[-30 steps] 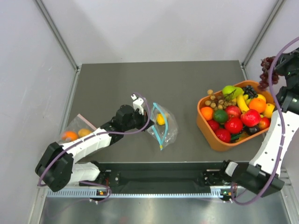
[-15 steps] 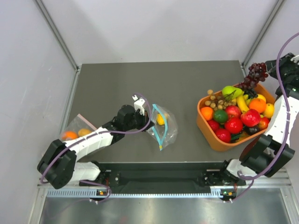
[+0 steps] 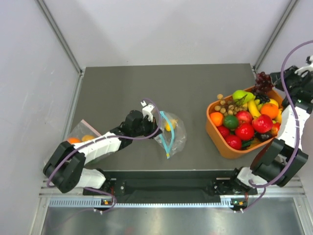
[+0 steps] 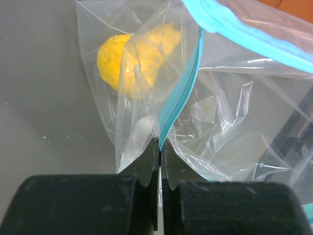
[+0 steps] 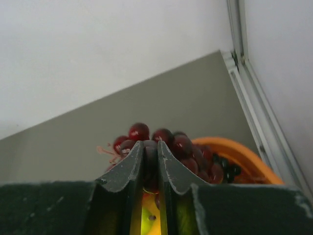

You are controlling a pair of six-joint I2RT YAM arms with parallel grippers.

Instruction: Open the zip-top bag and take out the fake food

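Pinching the zip-top bag (image 4: 230, 127) by its teal zip strip (image 4: 180, 95), my left pincer (image 4: 160, 147) is clamped tight, mid-worktop toward the near edge; the lemon (image 4: 134, 58) inside blurs behind plastic. My right pincer (image 5: 150, 149) grips the grape bunch (image 5: 168, 137), mostly in plain view beyond my fingers (image 5: 122, 171), at the orange tray's (image 3: 212, 129) far corner near the right edge.

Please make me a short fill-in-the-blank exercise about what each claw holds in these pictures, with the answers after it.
1. The left claw is shut on the zip strip of the ____.
2. The lemon inside it is ____ in colour.
3. The right claw holds dark ____ by the bin.
Missing words: bag; yellow; grapes.
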